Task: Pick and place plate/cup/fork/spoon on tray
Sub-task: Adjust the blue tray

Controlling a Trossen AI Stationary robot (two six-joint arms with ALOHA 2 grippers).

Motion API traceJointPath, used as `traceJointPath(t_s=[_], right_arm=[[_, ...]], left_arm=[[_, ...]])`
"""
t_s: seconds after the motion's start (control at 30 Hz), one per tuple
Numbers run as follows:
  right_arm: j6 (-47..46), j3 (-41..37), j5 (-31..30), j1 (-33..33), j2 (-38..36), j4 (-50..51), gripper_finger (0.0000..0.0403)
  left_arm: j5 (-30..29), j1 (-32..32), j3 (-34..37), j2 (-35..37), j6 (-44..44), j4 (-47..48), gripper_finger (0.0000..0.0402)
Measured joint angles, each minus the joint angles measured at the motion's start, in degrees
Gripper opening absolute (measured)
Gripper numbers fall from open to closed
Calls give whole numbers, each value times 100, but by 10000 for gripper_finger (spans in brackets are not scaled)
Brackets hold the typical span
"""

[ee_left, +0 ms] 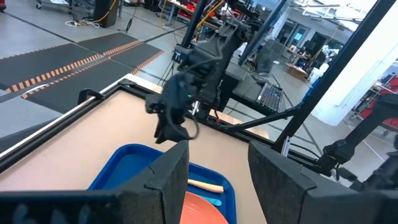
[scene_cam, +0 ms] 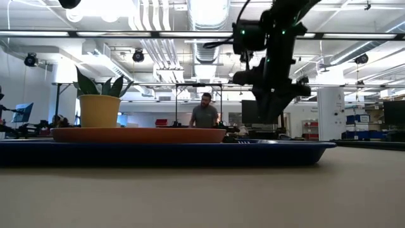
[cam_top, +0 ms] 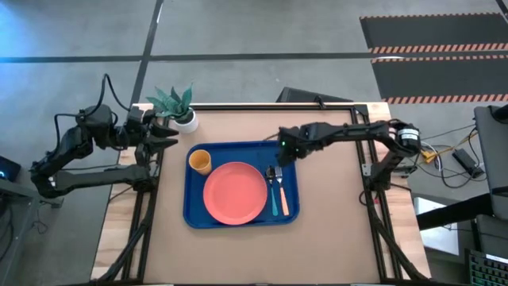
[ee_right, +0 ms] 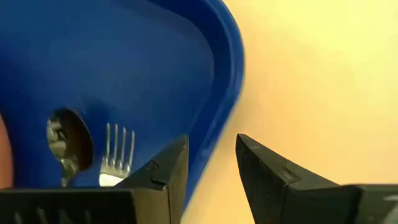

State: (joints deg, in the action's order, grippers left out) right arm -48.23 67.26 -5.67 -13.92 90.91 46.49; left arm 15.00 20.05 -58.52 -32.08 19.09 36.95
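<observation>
In the high view, start at the bottom of the blue tray (cam_top: 190,214), where the plate (cam_top: 235,192) lies flat in the middle of the frame. It looks stiff, light and smooth, so I judge you could only take it by the rim, pinching one edge; the face gives no hold.

Just right of the plate, the spoon (cam_top: 271,179) and the fork (cam_top: 279,191) lie side by side and near each other, handles toward the bottom of the frame. Both look thin, rigid and light, and likely slippery on the plastic. Take either across the middle of its handle, not at the metal end.

Above and left of the plate stands the cup (cam_top: 200,161), upright in the tray's upper left corner. It seems light and hard; pinch one wall at the lip.

All four pieces rest inside the tray, so the task looks done.

Your right gripper (cam_top: 282,152) hangs above the tray's upper right corner, fingers spread and holding nothing. Your left gripper (cam_top: 163,136) waits off the tray at the upper left, beside the potted plant (cam_top: 176,105), fingers also spread and empty.
</observation>
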Motion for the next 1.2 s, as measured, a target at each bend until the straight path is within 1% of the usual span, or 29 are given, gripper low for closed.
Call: traceJointPath(t_s=[0.07,0.13,0.27,0.5,0.73,1.03,1.2], right_arm=[[167,-124,218,-184,0,-415,123],[277,-247,310,-317,0,-640,122],[437,-492,321,-461,-2,-756,123],[483,-972,759,-628,-4,-985,122],[497,-1140,874,-635,-9,-1661,118],[558,-1136,892,-789,-9,-1774,116],[544,-1243,916,-864,-2,-2064,116]], left_arm=[[0,0,1,-2,1,0,149],[0,0,0,-2,4,0,149],[0,0,2,-2,6,2,149],[1,0,0,-9,9,0,149],[0,0,0,-17,12,0,149],[0,0,0,-17,15,2,149],[0,0,1,-17,15,2,149]])
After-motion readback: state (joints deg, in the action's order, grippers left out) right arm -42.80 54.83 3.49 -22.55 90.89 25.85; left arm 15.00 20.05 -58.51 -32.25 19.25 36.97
